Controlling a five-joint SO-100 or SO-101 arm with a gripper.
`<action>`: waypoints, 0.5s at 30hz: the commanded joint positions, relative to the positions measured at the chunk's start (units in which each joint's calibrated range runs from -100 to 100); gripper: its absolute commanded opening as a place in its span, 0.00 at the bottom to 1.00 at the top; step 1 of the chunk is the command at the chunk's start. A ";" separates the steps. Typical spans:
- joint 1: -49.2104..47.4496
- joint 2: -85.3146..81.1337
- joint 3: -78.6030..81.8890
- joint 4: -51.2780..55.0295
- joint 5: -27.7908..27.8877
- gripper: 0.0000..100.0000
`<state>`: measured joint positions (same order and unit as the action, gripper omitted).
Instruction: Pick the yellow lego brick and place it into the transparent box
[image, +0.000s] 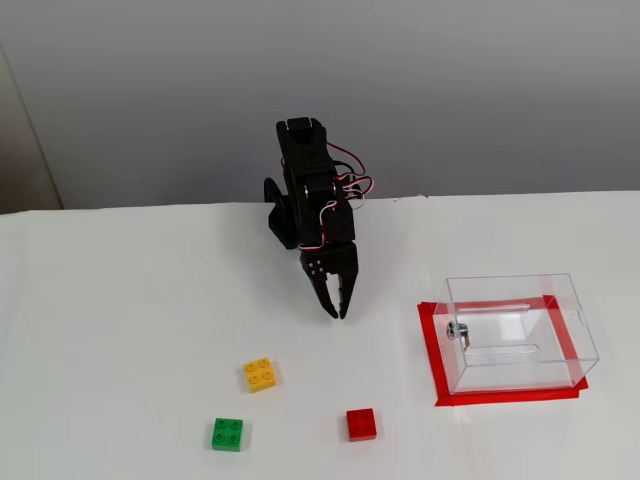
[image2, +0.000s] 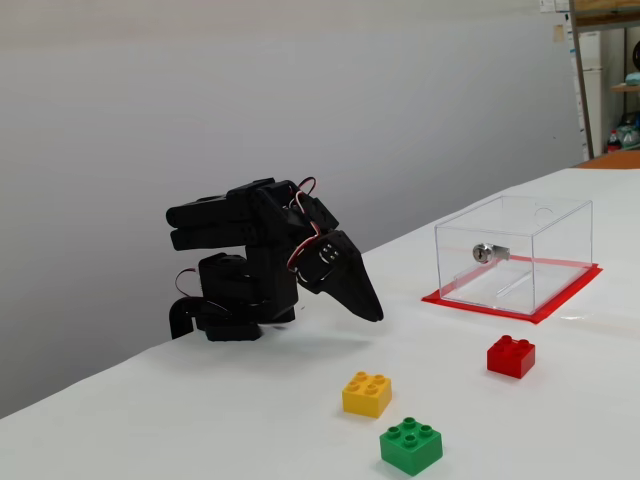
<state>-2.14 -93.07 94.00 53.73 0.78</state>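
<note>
The yellow lego brick (image: 260, 375) lies on the white table, also seen in the other fixed view (image2: 367, 393). The transparent box (image: 518, 332) stands empty on a red mat at the right, with a small metal fitting on its left wall; it also shows in the other fixed view (image2: 515, 252). My black gripper (image: 335, 311) hangs folded over the arm's base, tips pointing down at the table, well apart from the brick and behind it. Its jaws are together and hold nothing. It also shows in the other fixed view (image2: 372, 312).
A green brick (image: 227, 434) lies in front of the yellow one and a red brick (image: 361, 424) to its right in a fixed view. The red mat (image: 437, 355) lies under the box. A grey wall stands behind the table.
</note>
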 joint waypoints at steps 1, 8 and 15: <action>0.18 0.02 1.66 -1.33 -2.92 0.02; 0.33 1.89 -3.58 1.19 -3.65 0.02; 2.77 15.38 -23.38 5.98 -3.97 0.02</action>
<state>-0.75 -83.59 78.73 58.78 -3.03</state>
